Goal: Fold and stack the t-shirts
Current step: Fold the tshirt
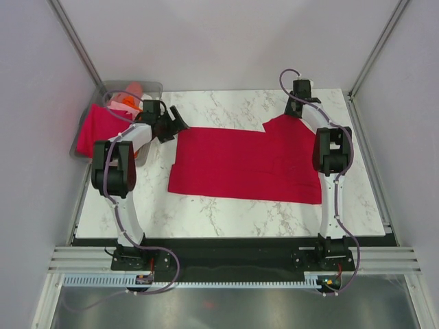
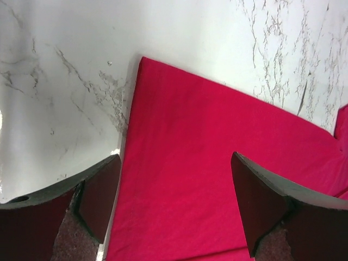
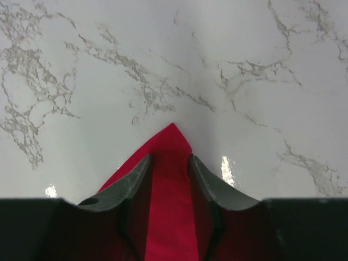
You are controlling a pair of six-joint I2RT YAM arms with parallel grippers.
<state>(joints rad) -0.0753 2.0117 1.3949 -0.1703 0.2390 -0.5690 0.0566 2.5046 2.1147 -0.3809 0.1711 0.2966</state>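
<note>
Your red shirt [image 1: 247, 164] lies flat across the middle of the marble table [image 1: 226, 212], a broad, smooth rectangle of matte cloth with a sleeve jutting out at its far right corner. Its near edge runs slightly ragged, and the left edge looks like a clean straight fold.

Your right gripper [image 1: 296, 103] sits at that far right sleeve. In the right wrist view the right gripper [image 3: 169, 163] has its two dark curved fingers [image 3: 136, 179] drawn in to a slim gap, and a strip of the red shirt [image 3: 171, 217] fills that gap and ends in a pointed tip just past them on the glossy, grey-veined stone.

Your left gripper [image 1: 171, 123] hangs at the far left corner of the shirt. From its wrist, the left gripper [image 2: 174, 185] is spread wide and holds nothing. One finger [image 2: 103, 185] is over the cloth's edge, the other over the red shirt [image 2: 206, 141] itself.

At the far left edge stands the clear bin [image 1: 154, 85]. Another red shirt [image 1: 96, 130] drapes limply over its left side, and a crumpled orange shirt [image 1: 132, 92] pokes up inside.
</note>
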